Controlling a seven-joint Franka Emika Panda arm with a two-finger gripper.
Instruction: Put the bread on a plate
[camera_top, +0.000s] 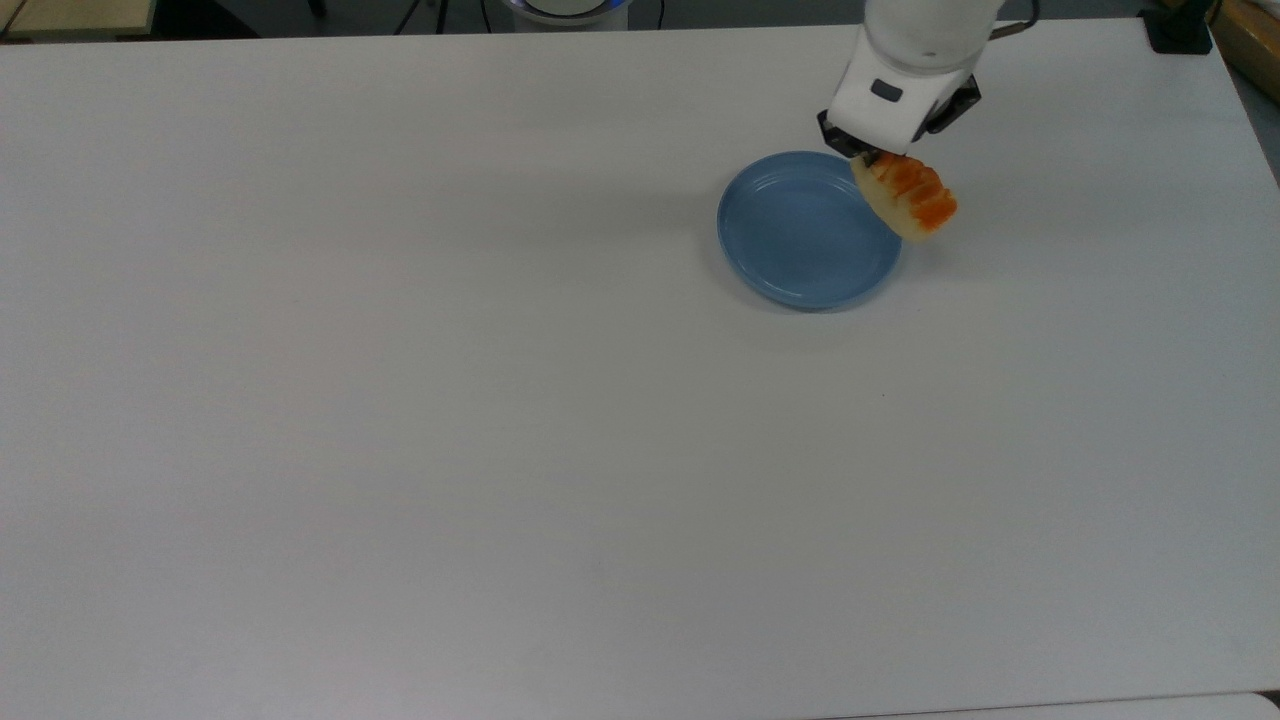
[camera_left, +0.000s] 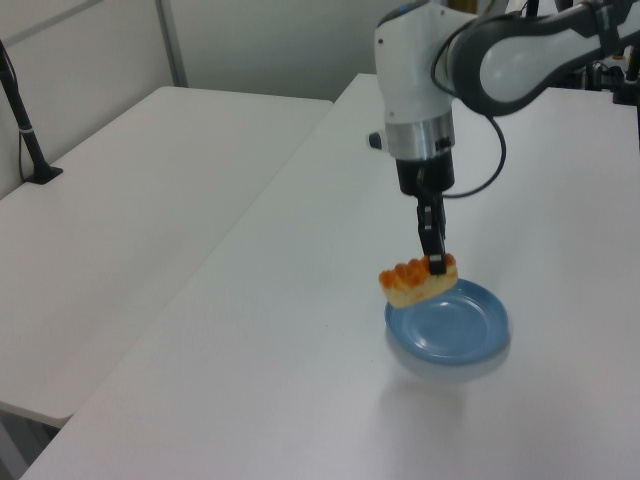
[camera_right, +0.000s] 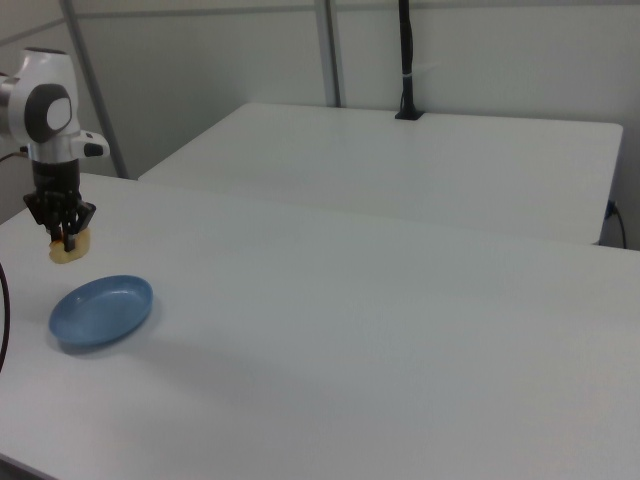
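From the top view there is one bread (camera_top: 906, 197), one plate (camera_top: 806, 229) and one gripper (camera_top: 880, 155) on a white table (camera_top: 500, 400). The gripper is clenched on the bread's upper end, and the loaf hangs below it, overlapping the plate's rim on the top view's right. The plate holds nothing.

In the left view the gripper (camera_left: 436, 262) pinches the bread (camera_left: 417, 281) from above; the loaf is level and in the air over the plate (camera_left: 450, 325), at its edge on the left view's left.

In the right view the bread (camera_right: 71, 246) hangs in the gripper (camera_right: 68, 240) above the bare plate (camera_right: 100, 310).
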